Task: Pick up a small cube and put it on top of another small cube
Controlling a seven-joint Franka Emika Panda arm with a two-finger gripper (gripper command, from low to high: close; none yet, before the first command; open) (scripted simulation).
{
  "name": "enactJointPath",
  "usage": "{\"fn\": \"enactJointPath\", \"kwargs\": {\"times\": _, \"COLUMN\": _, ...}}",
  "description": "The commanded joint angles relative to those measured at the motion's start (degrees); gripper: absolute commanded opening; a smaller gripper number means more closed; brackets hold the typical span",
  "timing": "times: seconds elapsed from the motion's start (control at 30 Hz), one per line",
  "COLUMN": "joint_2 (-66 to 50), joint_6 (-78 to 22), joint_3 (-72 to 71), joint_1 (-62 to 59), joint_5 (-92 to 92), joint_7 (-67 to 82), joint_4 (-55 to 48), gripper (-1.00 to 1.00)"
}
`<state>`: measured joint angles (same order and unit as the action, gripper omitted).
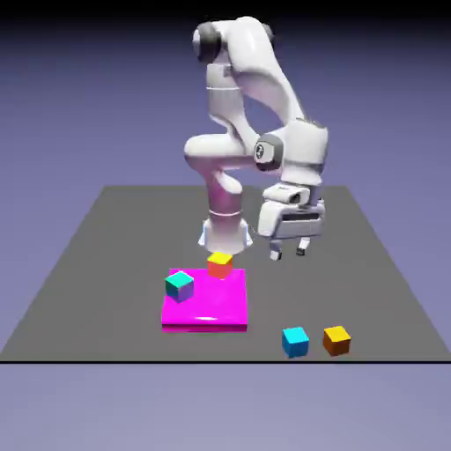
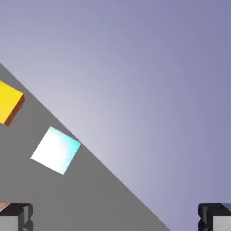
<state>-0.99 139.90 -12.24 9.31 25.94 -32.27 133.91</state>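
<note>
The small cube with an orange top (image 1: 336, 339) sits near the table's front edge toward the exterior view's right. In the hand view it shows at the left edge (image 2: 8, 103), partly cut off. The other small cube, with a yellow top and red-orange sides (image 1: 219, 264), rests on the far side of a magenta slab (image 1: 211, 310). My gripper (image 1: 289, 253) hangs open above the table, to the right of the slab and well behind the orange cube. Nothing lies between its fingertips (image 2: 115, 219).
A teal-topped cube with purple sides (image 1: 179, 285) stands on the slab's left part. A cyan cube (image 1: 295, 341) sits just left of the orange one and shows pale in the hand view (image 2: 56, 150). The table's front edge runs close in front of both.
</note>
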Motion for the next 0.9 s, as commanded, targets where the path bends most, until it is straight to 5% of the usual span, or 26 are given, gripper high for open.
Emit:
{"fn": "enactJointPath", "kwargs": {"times": 0.0, "joint_2": -2.08, "joint_6": -2.11, "joint_3": -0.76, "joint_1": 0.01, "joint_5": 1.60, "joint_7": 0.63, "joint_4": -1.67, "gripper": 0.00}}
{"fn": "enactJointPath", "kwargs": {"times": 0.73, "joint_2": -47.75, "joint_6": -48.40, "joint_3": -17.37, "joint_1": 11.04, "joint_5": 36.81, "joint_7": 14.45, "joint_4": -38.44, "gripper": 0.00}}
{"fn": "enactJointPath", "kwargs": {"times": 0.87, "joint_2": -51.19, "joint_6": -43.20, "joint_3": -14.60, "joint_1": 8.84, "joint_5": 40.54, "joint_7": 12.33, "joint_4": -36.52, "gripper": 0.00}}
